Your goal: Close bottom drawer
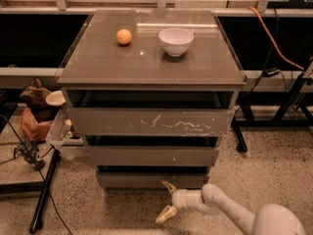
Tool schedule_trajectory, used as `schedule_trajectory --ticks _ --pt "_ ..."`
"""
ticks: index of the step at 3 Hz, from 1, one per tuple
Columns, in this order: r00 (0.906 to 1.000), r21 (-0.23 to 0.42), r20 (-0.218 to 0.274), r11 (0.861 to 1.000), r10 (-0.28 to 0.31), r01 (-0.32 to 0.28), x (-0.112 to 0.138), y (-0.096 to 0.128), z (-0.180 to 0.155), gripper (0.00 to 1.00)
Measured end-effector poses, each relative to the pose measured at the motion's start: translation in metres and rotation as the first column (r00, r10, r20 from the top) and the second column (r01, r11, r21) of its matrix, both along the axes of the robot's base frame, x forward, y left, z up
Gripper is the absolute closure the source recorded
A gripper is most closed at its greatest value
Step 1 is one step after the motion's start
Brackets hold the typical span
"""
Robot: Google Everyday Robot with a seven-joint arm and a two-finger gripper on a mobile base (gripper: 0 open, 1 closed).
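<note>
The bottom drawer (146, 180) is the narrow plain grey-brown front at the foot of the cabinet (151, 77), below the front with a small white speck. It stands out only slightly from the cabinet, with a dark gap above it. My gripper (167, 199) is low near the floor, just in front of the drawer's right half. Its two cream fingers are spread apart and hold nothing. The upper fingertip (168, 185) is at or very near the drawer's front. The white arm (230, 212) reaches in from the lower right.
An orange ball (124, 36) and a white bowl (176, 41) sit on the cabinet top. Bags and clutter (41, 116) lie at the left, with a black stand leg (44, 199) on the floor. A black frame leg (239, 131) stands at the right.
</note>
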State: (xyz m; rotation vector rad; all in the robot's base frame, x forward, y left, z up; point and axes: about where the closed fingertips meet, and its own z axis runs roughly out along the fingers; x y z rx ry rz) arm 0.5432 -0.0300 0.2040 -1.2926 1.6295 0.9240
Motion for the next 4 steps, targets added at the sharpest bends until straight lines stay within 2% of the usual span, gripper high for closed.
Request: schedule_trajectory --ticks 1,2,3,4 --pt "0.9811 -0.074 0.030 0.978 -0.191 0.193 -0.002 -0.075 0.044 0.00" --pt "0.9331 -0.134 0.047 0.924 -0.357 0.360 -0.020 -0.158 0.098 0.00" --pt "0.8640 -0.181 0.068 0.845 -0.499 0.502 -0.045 -0.230 0.162 0.00" --pt "0.7913 -0.222 0.134 0.760 -0.597 0.611 -0.059 -0.274 0.239 0.00"
